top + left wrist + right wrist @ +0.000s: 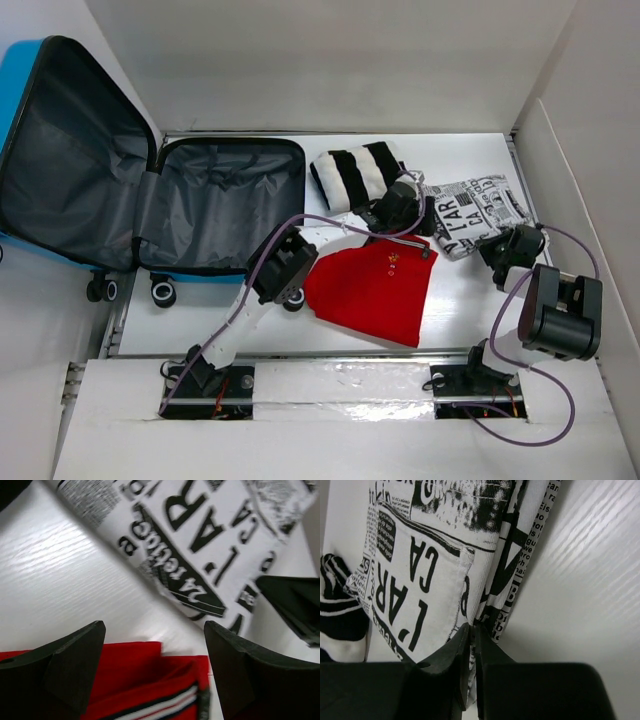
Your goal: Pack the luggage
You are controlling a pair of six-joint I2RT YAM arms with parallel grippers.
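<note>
My left gripper is standing wide open, its dark fingers spread well apart and holding nothing, and it is hanging over the collar end of the red shirt, where the striped collar trim is showing between the fingertips; whether the fingers are touching the cloth I cannot tell. Starting from the far left, the luggage is lying unzipped at the left back corner of the table, one half tilting up against the side wall with its bright blue shell showing along the edge, the other half lying flat with its grey lining facing up and its black wheels pointing toward me. My left arm is reaching diagonally from its base, past the near right corner of the luggage and over the top of the red shirt. The shirt is lying spread flat in the middle of the table. Behind it, just beside the right edge of the luggage, a black-and-white striped garment is lying folded. To the right of that, a white cloth with black newspaper print is lying crumpled. My right gripper is sitting at that cloth's near right edge with its fingers drawn together to a thin slit, and the hem of the printed cloth is running into that slit, so it is pinching the fabric.
</note>
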